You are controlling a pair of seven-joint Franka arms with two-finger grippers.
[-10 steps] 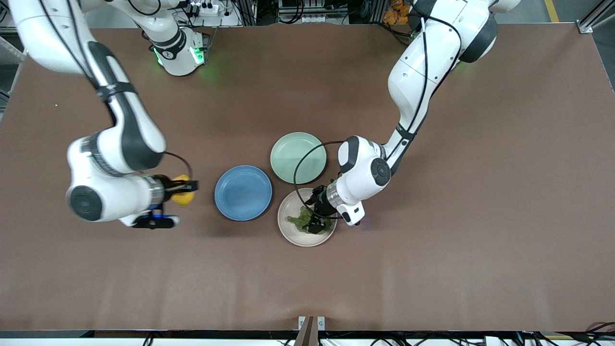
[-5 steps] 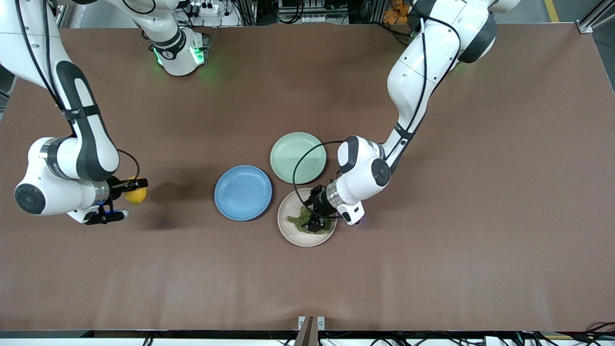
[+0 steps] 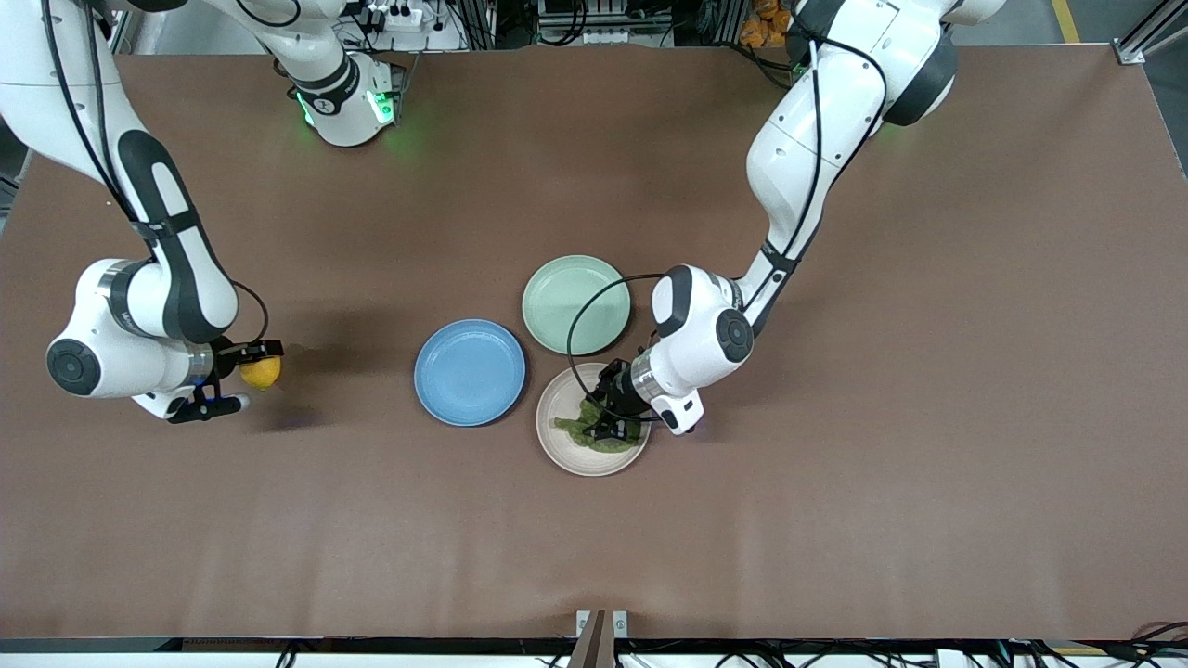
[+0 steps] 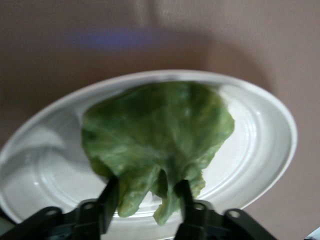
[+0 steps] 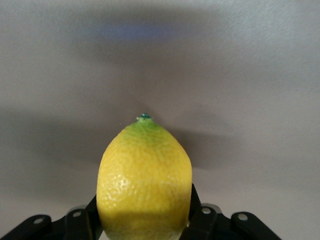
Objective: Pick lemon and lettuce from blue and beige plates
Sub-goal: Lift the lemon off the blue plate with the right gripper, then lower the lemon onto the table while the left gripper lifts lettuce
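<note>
The yellow lemon is held in my right gripper, which is shut on it low over bare table toward the right arm's end, well apart from the blue plate. In the right wrist view the lemon fills the gap between the fingers of the right gripper. The dark-green lettuce lies on the beige plate. My left gripper is down on it. In the left wrist view the left gripper has its fingers pressed on the bunched edge of the lettuce over the beige plate.
A pale mint-green plate sits beside the beige and blue plates, farther from the front camera, with the left arm's cable looping over it. The blue plate holds nothing. Brown table surface spreads all around.
My right gripper carried the lemon away from the blue plate toward the right arm's end of the table and lowered. My left gripper's fingers drew together on the lettuce, bunching it.
</note>
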